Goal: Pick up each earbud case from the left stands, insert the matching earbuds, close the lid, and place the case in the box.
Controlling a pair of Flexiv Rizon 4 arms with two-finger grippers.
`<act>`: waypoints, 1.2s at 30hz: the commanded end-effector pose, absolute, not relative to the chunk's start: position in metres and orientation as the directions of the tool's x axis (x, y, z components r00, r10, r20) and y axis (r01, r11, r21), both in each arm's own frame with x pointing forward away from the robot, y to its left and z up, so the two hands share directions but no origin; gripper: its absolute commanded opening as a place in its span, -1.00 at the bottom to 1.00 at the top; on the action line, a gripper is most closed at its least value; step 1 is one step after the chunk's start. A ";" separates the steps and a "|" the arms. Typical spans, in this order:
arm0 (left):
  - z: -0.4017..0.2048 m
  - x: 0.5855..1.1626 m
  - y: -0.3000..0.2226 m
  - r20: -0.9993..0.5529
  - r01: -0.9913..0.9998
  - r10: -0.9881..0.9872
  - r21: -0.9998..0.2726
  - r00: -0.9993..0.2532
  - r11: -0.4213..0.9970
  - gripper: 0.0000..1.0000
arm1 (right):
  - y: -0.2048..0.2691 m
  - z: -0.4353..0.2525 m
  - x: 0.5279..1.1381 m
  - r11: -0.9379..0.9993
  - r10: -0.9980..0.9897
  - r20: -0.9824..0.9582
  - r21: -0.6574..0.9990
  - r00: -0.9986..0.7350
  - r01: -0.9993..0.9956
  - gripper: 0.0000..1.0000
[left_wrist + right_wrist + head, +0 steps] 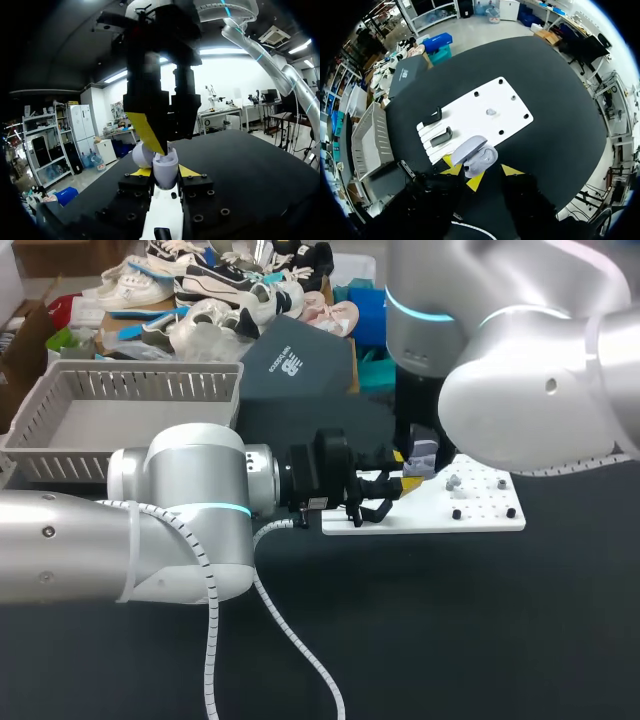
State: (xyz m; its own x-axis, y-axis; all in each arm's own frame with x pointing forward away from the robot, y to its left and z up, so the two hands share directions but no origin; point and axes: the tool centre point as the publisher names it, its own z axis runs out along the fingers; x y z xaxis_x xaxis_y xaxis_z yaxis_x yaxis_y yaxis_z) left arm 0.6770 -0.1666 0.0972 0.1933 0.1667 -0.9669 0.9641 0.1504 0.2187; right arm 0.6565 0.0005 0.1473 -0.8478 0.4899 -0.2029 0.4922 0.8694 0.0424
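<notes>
My left hand was clamped on the open lilac case, my right hand just above it with a grip I could not tell, so I judged that inserting the earbuds, closing the lid and reaching the basket behind my left hand were all still to do.

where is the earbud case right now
In the head view the earbud case is just right of centre, over the white board, in the left gripper, under the right gripper.
</notes>
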 end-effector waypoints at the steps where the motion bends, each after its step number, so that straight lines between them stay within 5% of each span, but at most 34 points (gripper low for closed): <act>1: 0.096 0.676 -0.167 -0.967 0.962 0.165 0.222 0.196 0.158 -1.00 | -0.001 0.155 0.622 0.884 0.462 -0.263 0.061 -0.847 0.463 -0.18; 5: 0.096 0.676 -0.167 -0.967 0.962 0.165 0.222 0.196 0.158 -1.00 | -0.007 0.156 0.598 0.899 0.429 -0.312 0.063 -0.848 0.432 -0.39; 17: 0.096 0.676 -0.167 -0.967 0.962 0.165 0.222 0.196 0.158 -1.00 | -0.051 0.128 0.562 0.917 0.391 -0.322 0.057 -0.862 0.394 -0.17; 36: 0.096 0.676 -0.167 -0.967 0.962 0.165 0.222 0.196 0.158 -1.00 | -0.096 0.084 0.625 0.910 0.398 -0.345 0.268 -0.850 0.317 -0.11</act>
